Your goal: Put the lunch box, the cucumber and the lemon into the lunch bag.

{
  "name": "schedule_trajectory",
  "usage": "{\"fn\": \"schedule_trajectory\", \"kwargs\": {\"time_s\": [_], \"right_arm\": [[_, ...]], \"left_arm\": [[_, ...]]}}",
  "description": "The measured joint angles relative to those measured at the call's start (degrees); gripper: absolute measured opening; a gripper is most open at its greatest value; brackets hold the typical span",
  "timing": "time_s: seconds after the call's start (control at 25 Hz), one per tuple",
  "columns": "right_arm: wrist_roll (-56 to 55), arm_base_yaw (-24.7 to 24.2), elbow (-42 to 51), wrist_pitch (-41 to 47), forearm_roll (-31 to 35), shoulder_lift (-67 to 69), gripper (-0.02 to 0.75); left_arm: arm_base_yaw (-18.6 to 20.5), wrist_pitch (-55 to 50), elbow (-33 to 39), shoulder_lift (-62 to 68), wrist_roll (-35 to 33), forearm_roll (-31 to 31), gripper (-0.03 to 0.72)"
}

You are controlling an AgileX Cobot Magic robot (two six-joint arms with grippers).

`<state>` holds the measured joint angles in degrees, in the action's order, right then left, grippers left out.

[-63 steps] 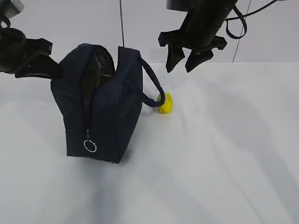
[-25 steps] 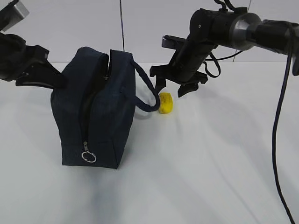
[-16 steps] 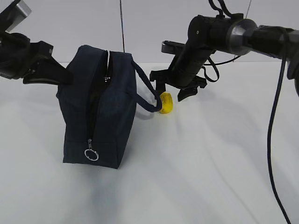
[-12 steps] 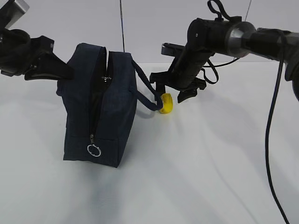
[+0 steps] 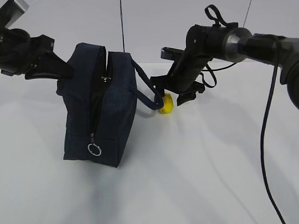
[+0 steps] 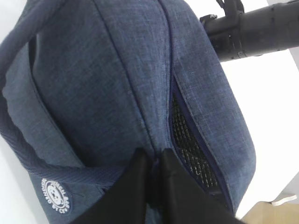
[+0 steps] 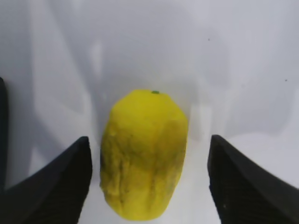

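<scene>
The dark navy lunch bag stands on the white table with its top zipper gaping and black mesh lining showing inside. My left gripper is shut on the fabric at the bag's upper left end, beside the zipper opening. To the right of the bag the yellow lemon lies on the table just behind one loop handle. My right gripper is open and low over the lemon, one finger on each side, both apart from it. The lunch box and the cucumber are out of view.
The silver ring pull hangs low on the bag's near end. A white round logo sits on the bag's side. The right arm's cable hangs down at the right. White tabletop lies in front of the bag.
My right gripper has come down and left, from above the lemon to straddling it. The left gripper has pulled the bag's top slightly, and the bag has shifted a little.
</scene>
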<state>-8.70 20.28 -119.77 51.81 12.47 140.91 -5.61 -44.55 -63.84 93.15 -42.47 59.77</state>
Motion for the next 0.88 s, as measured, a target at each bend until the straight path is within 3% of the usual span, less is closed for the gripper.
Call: {"fn": "schedule_trajectory", "kwargs": {"time_s": [0.4, 0.88], "right_arm": [[0.00, 0.00, 0.00, 0.00, 0.10, 0.05, 0.440], [0.00, 0.00, 0.00, -0.05, 0.20, 0.05, 0.401]], "left_arm": [[0.00, 0.26, 0.00, 0.00, 0.00, 0.26, 0.017], [0.00, 0.30, 0.00, 0.00, 0.00, 0.40, 0.017]]}}
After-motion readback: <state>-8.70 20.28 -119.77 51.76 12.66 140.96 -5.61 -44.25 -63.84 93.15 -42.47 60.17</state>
